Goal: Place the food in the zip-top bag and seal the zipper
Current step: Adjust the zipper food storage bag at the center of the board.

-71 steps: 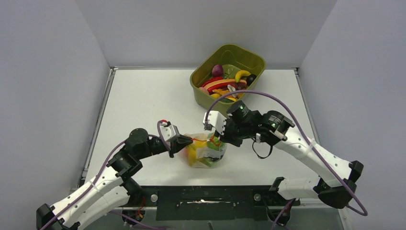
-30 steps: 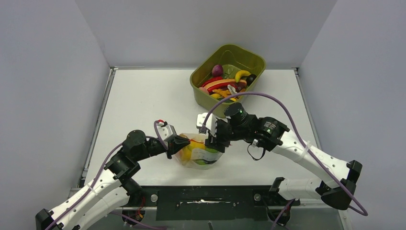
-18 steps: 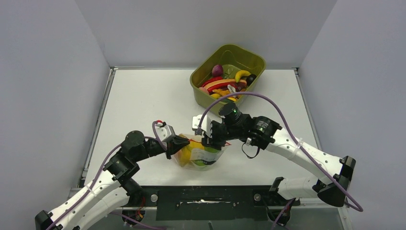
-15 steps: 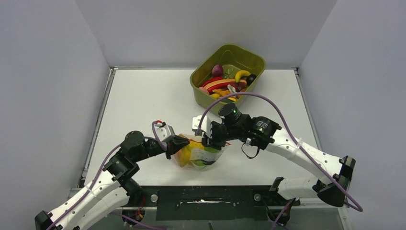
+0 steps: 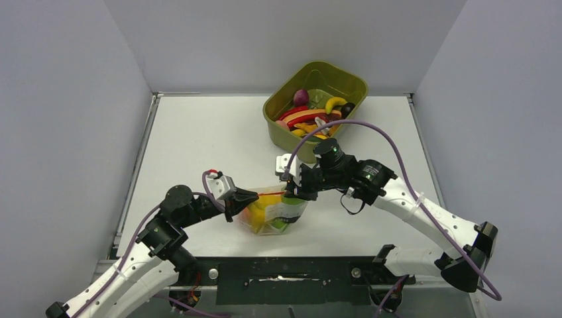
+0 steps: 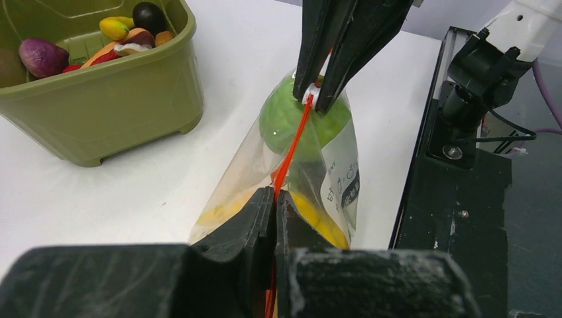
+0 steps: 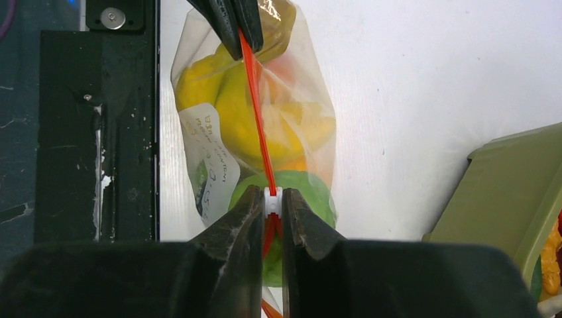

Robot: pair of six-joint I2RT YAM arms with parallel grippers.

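Your left gripper [image 6: 274, 199] is clenched on the zipper [image 6: 291, 142], and your right gripper [image 7: 272, 202] pinches its white slider [image 7: 272, 193]. Between them hangs the zip-top bag [image 7: 211, 162] of food [image 7: 228, 99].

The worktop [image 5: 199, 146] is white and matt. Plain panels close it on three sides: the back wall [image 5: 285, 40], the left wall [image 5: 66, 132] and the right wall [image 5: 490, 132]. All three are smooth and have the same pale grey colour with a slight violet tone. A thin metal strip [image 5: 138, 165] runs along the left edge of the worktop, between the white surface and the wall. Along the near edge lies a black plate [image 5: 285, 273] with some screws and pale scratches on it. Beyond this plate, the left wrist view shows a dark grey surface [image 6: 537, 232]; whether it is the floor is not clear. The light is soft and even, and the shadows on the worktop are faint.
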